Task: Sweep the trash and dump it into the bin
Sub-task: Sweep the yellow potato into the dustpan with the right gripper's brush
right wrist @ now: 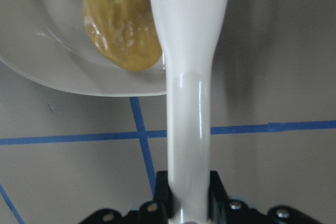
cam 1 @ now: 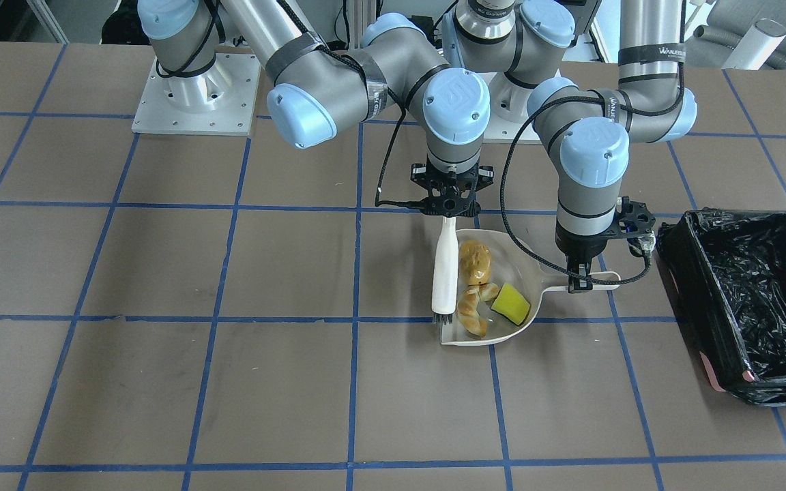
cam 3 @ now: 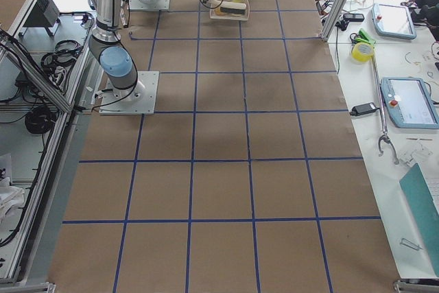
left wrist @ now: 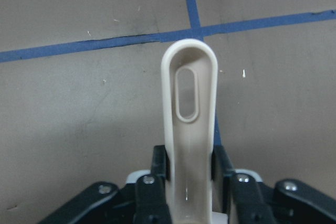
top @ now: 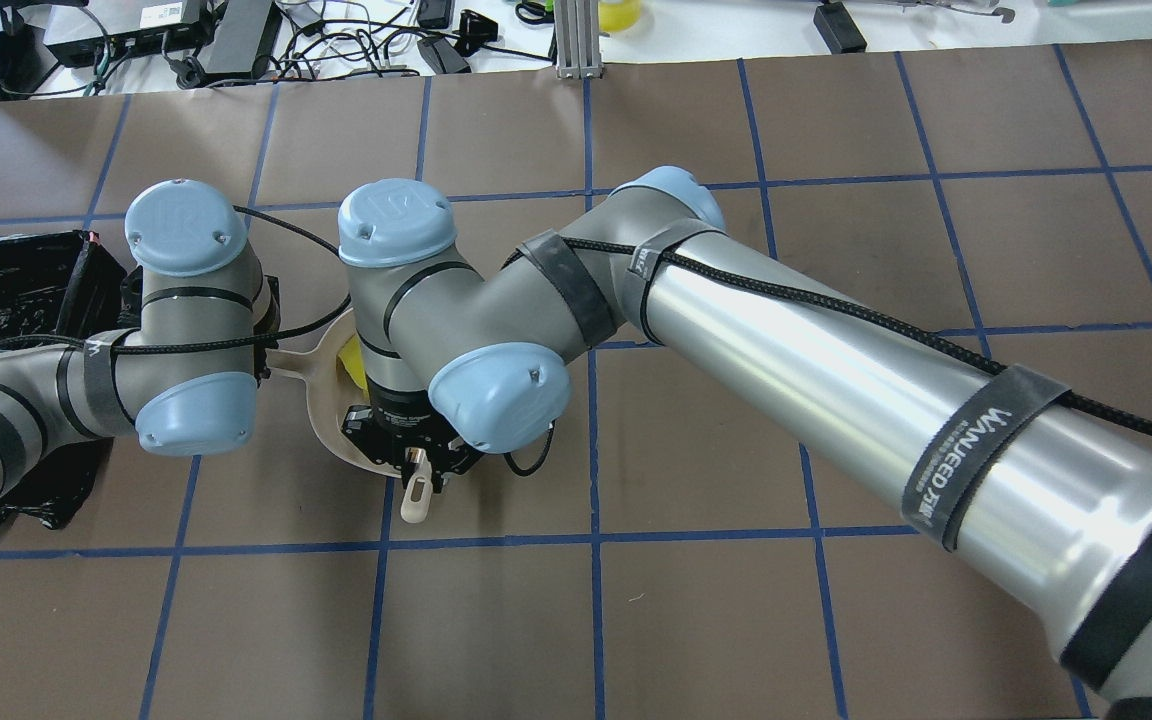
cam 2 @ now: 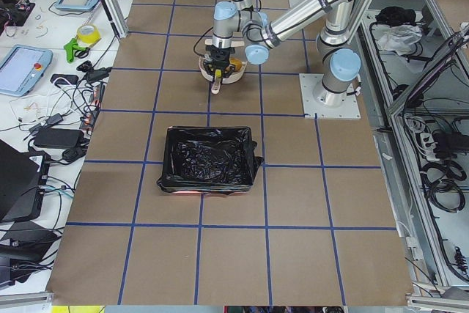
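The beige dustpan (cam 1: 512, 262) lies on the table and holds all three pieces of trash: the tan lump (cam 1: 475, 262), the croissant (cam 1: 473, 308) and the yellow sponge (cam 1: 511, 303). My left gripper (cam 1: 578, 283) is shut on the dustpan's handle (left wrist: 188, 103). My right gripper (cam 1: 449, 208) is shut on the white hand brush (cam 1: 445, 266), whose bristles rest at the pan's open edge. The right wrist view shows the brush handle (right wrist: 188, 103) beside the lump (right wrist: 121, 30). The black-lined bin (cam 1: 696, 300) stands on my left, apart from the pan.
The bin's pink rim shows at one corner (cam 1: 714, 378). In the overhead view the bin (top: 6, 290) lies at the far left, partly under my left arm. The brown table carries a blue tape grid (cam 1: 355, 320). Cables and devices lie beyond the table's far edge (top: 336, 40).
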### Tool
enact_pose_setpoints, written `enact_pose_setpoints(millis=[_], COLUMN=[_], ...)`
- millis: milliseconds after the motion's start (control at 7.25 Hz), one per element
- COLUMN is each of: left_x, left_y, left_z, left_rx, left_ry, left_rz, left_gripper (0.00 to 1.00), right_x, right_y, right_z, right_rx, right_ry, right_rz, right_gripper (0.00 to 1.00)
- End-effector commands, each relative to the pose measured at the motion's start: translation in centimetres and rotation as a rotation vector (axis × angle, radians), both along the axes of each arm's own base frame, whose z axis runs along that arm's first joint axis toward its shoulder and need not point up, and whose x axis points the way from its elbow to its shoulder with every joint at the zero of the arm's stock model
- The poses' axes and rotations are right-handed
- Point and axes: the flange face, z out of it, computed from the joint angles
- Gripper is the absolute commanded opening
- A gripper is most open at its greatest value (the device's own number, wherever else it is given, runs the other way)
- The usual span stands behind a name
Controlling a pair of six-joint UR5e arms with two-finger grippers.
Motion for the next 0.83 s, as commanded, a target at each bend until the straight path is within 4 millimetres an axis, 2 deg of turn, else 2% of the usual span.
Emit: enact_pose_setpoints(millis=[0,138,276,552,690], left_x=[0.0,-0.1,-0.5,-0.2,1.0], left_y=[0.0,0.0,-0.9,-3.9,-5.1], left_z=[0.0,-0.3,0.6,5.4,7.8], left_rx=[0.001,0.005,-0.012,0.08,0.119], left_ry=[0.004,0.016,0.102,0.19,0.244], left_rz=[0.0,-0.005,-0.005,0.011,0.027], left_gripper=[0.0,0.0,0.0,0.0,0.0], right_x=[-3.1,-6.9,-11.0,-18.5,-22.7], right_y=[-1.4,-2.1,-3.3,-7.0,-9.5], right_z=[2.3,4.8,6.2,8.1,8.2], right_rx=[0.0,0.001,-0.002,-0.032,-0.037], right_ry=[0.012,0.059,0.109,0.167,0.175], right_rz=[0.008,0.039,0.095,0.045,0.007], right_gripper=[0.09,0.09,0.09,0.09,0.09])
